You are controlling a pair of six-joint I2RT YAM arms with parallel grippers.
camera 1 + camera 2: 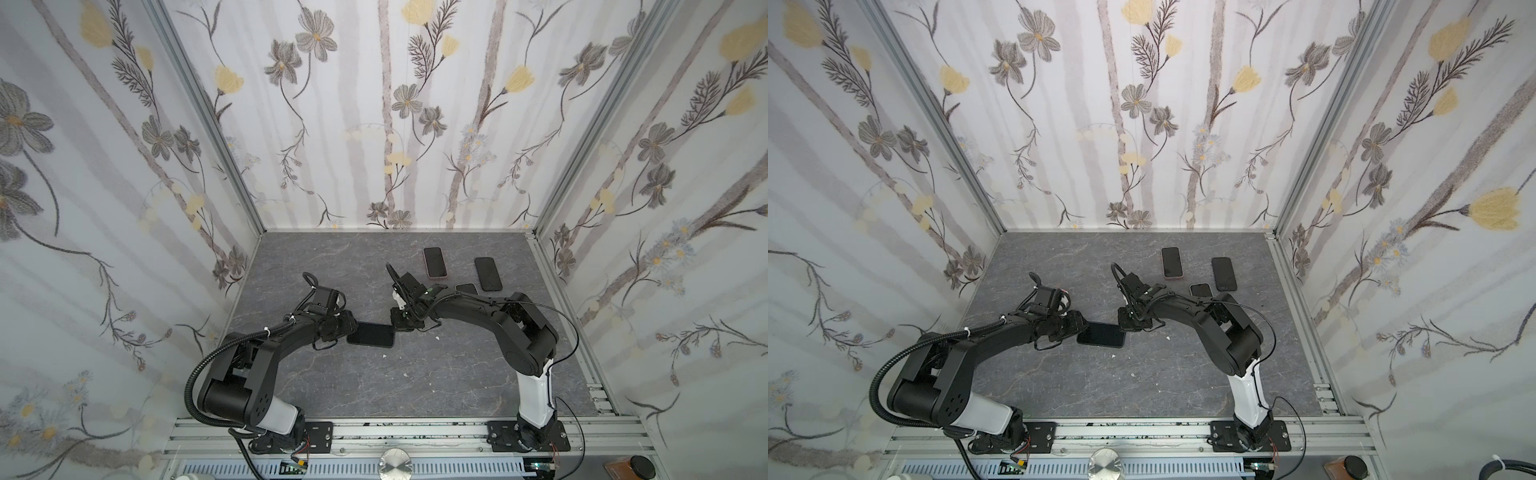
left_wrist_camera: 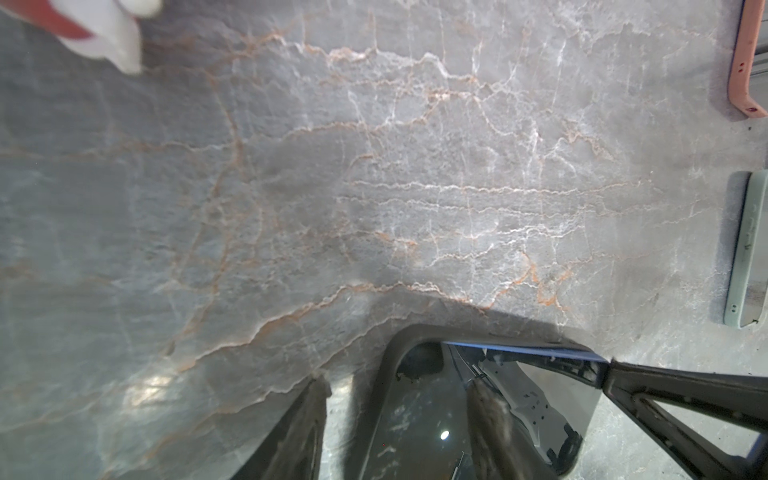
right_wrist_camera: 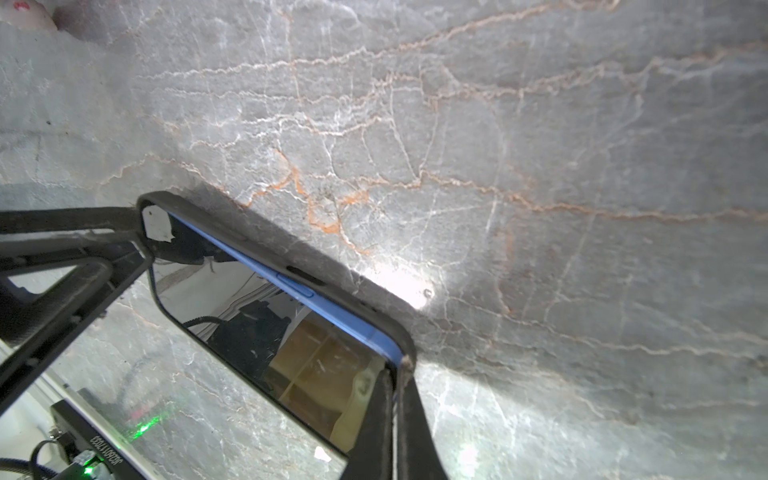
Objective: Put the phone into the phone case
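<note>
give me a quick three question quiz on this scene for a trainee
1. True or false: the right gripper is shut.
2. The case around the phone at the centre is: A pink, B black, C white.
3. Fill in: that phone lies screen ___.
Key: 1 true; 2 B; 3 up.

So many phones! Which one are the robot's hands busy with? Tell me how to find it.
Look at the grey marble table, near its middle, right between the left hand and the right hand. A phone lies flat there, blue-edged inside a black case. The other phones, like the pink-cased one, lie farther back on the right, away from both hands.
</note>
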